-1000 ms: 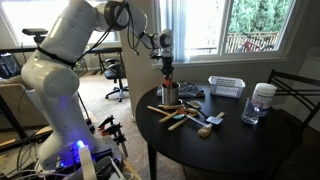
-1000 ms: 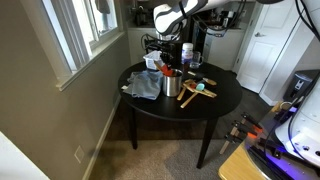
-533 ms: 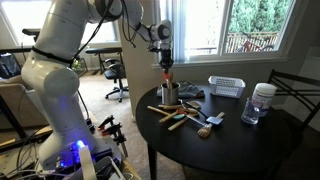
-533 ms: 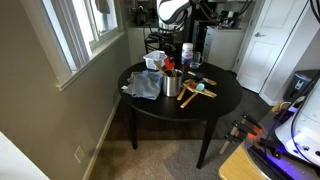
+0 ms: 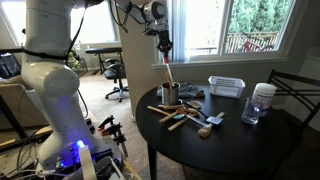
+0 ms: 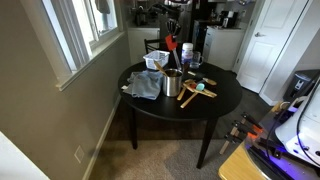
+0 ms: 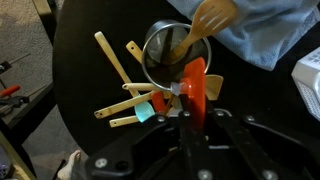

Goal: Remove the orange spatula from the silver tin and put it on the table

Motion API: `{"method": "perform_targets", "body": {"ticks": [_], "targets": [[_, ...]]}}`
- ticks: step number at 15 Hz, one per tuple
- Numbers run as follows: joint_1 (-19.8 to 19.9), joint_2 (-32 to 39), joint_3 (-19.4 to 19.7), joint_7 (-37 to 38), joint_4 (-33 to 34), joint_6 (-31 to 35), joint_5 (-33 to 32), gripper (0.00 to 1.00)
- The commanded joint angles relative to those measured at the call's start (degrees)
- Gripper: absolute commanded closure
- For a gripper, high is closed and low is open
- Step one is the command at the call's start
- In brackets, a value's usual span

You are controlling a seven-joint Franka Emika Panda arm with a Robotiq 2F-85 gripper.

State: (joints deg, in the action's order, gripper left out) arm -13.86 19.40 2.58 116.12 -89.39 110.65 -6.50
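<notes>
My gripper (image 5: 163, 42) is shut on the orange head of the orange spatula (image 5: 167, 68) and holds it high over the silver tin (image 5: 170, 96). The pale handle hangs down, with its lower end at about the tin's rim. In an exterior view the gripper (image 6: 172, 36) holds the spatula (image 6: 176, 50) above the tin (image 6: 172, 86). In the wrist view the orange spatula (image 7: 195, 85) runs between the fingers (image 7: 196, 122), and the tin (image 7: 165, 55) below still holds a wooden utensil (image 7: 203, 22). The tin stands on the dark round table (image 5: 235, 142).
Loose wooden utensils (image 5: 176, 115) and a brush (image 5: 209, 122) lie beside the tin. A white slotted basket (image 5: 227, 87) and a white tub with a white lid (image 5: 261, 101) stand further along. A blue cloth (image 6: 143, 86) lies by the tin. A teal-headed utensil (image 7: 146, 111) lies nearby.
My gripper has risen straight up with the orange spatula, drawing it up out of the tin. The tin and the other utensils have not moved.
</notes>
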Motion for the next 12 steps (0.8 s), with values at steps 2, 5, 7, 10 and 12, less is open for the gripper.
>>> {"method": "perform_targets", "body": {"ticks": [2, 5, 7, 10, 12], "targets": [[0.3, -4.6, -0.9, 4.8, -2.1, -0.9, -4.7, 0.92], [0.5, -4.4, -0.8, 6.9, -1.8, -2.1, -7.9, 0.92], [0.8, -3.7, -0.6, 8.3, -1.9, -3.3, -9.7, 0.92], [1.8, -2.8, -0.3, 9.4, -4.1, -4.2, -10.5, 0.92], [3.0, -2.8, -0.2, 8.6, -7.2, -2.1, -9.9, 0.92]]}}
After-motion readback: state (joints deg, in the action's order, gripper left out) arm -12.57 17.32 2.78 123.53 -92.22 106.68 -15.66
